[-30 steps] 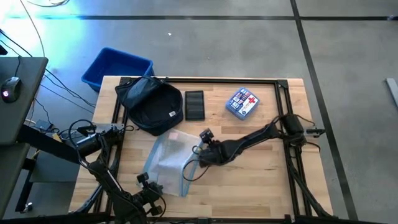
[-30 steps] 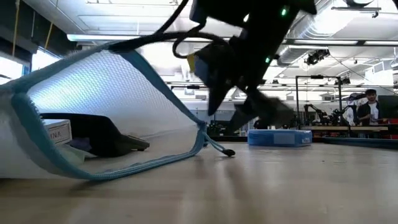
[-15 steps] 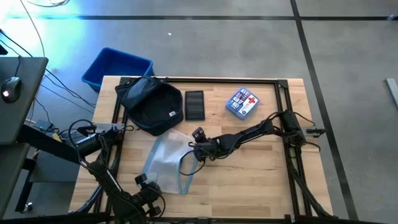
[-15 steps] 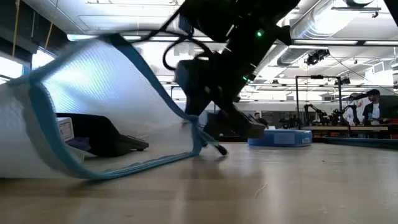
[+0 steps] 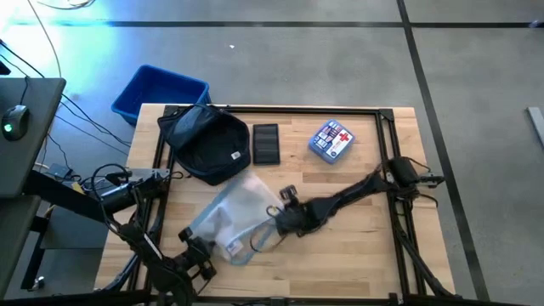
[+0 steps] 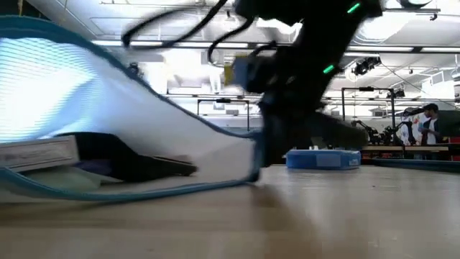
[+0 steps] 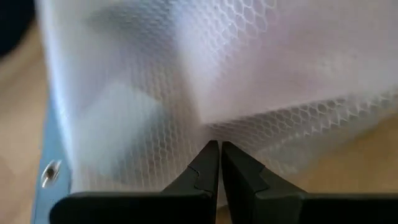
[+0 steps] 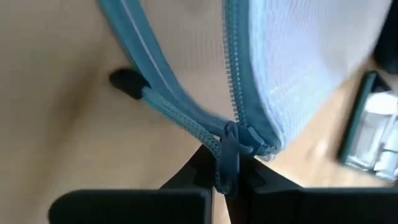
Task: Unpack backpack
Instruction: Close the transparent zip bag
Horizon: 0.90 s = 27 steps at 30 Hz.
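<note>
1. My right gripper (image 8: pixel 225 180) is low over the middle of the pale wooden table (image 5: pixel 357 246), and its fingers are clenched on the light-blue zipper pull (image 8: pixel 229 160) of a white mesh pouch with light-blue zipper edging (image 5: pixel 228 218).
2. In my right wrist view the zipper's two blue tapes run away from the pull and stand apart, so the pouch mouth gapes there; a small dark tab (image 8: pixel 126 81) hangs at the end of a blue strap just beside them.
3. My left gripper (image 7: pixel 219 163) is at the near left edge of the table, at the pouch's opposite corner. Its fingers are pressed together with the white mesh lying right at their tips; I cannot tell whether any netting is pinched between them.
4. From table height, the pouch lies low and stretched, with a white box (image 6: pixel 39 152) and a flat dark object (image 6: pixel 136 162) showing inside it.
5. The dark navy soft fabric backpack (image 5: pixel 206 143) sits at the far left of the table, apart from both my grippers, its small white label facing up.
6. Just beside it lies a flat black rectangular case (image 5: pixel 266 144), and farther right a small blue pouch with a red cross (image 5: pixel 331 140).
7. A bright-blue plastic bin (image 5: pixel 159 92) stands on the floor beyond the table's far left corner.
</note>
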{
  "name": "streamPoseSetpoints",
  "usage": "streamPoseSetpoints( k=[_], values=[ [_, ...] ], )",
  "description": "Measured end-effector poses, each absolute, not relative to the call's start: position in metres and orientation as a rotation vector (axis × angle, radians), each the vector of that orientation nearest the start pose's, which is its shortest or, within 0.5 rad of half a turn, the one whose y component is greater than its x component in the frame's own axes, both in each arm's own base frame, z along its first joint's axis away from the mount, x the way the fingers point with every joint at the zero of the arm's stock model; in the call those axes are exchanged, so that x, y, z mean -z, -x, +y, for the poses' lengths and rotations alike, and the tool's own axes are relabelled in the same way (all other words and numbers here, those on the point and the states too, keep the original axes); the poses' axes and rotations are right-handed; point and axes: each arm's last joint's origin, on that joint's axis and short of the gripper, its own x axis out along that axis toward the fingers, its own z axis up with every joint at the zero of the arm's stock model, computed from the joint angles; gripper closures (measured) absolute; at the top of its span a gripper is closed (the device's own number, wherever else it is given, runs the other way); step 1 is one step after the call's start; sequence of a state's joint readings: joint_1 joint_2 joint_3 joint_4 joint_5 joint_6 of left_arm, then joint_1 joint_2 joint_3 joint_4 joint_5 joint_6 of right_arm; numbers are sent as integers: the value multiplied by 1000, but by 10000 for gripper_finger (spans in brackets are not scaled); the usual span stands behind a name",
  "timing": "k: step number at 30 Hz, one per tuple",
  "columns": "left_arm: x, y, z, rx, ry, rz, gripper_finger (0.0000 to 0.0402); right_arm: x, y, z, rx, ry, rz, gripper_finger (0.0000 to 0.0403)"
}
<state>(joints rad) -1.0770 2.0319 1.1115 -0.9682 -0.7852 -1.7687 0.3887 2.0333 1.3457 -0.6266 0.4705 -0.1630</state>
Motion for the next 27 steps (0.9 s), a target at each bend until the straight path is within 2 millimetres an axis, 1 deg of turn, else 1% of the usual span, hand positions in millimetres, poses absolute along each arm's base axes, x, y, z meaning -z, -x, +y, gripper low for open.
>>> streamPoseSetpoints(
  k=[3, 5, 8, 11, 13, 15, 17, 19, 23, 25, 27],
  values=[
    [-92, -166, -246, -691, 15, 717, 402, -151, -350, 169, -38, 640, 1140, 402],
    [-90, -170, -237, -711, -40, 731, 402, -153, -341, 192, -43, 624, 1078, 402],
    [-90, -177, -227, -743, -113, 773, 402, -152, -329, 216, -45, 630, 1019, 403],
    [-95, -181, -219, -797, -170, 838, 402, -152, -323, 225, -27, 604, 1002, 403],
    [-103, -181, -215, -876, -187, 893, 402, -152, -323, 226, -15, 583, 999, 400],
    [-113, -179, -213, -949, -217, 933, 402, -152, -323, 226, -38, 563, 1012, 388],
    [-127, -178, -214, -1004, -270, 950, 402, -152, -325, 227, -72, 528, 1010, 362],
    [-140, -177, -218, -1042, -294, 951, 402, -153, -329, 230, -122, 487, 983, 327],
    [-153, -176, -225, -949, -203, 987, 402, -156, -334, 236, -238, 482, 934, 247],
    [-159, -173, -231, -926, -160, 1013, 402, -155, -328, 241, -290, 534, 954, 212],
    [-164, -169, -240, -890, -131, 1017, 402, -155, -323, 246, -308, 565, 959, 189]
  ],
)
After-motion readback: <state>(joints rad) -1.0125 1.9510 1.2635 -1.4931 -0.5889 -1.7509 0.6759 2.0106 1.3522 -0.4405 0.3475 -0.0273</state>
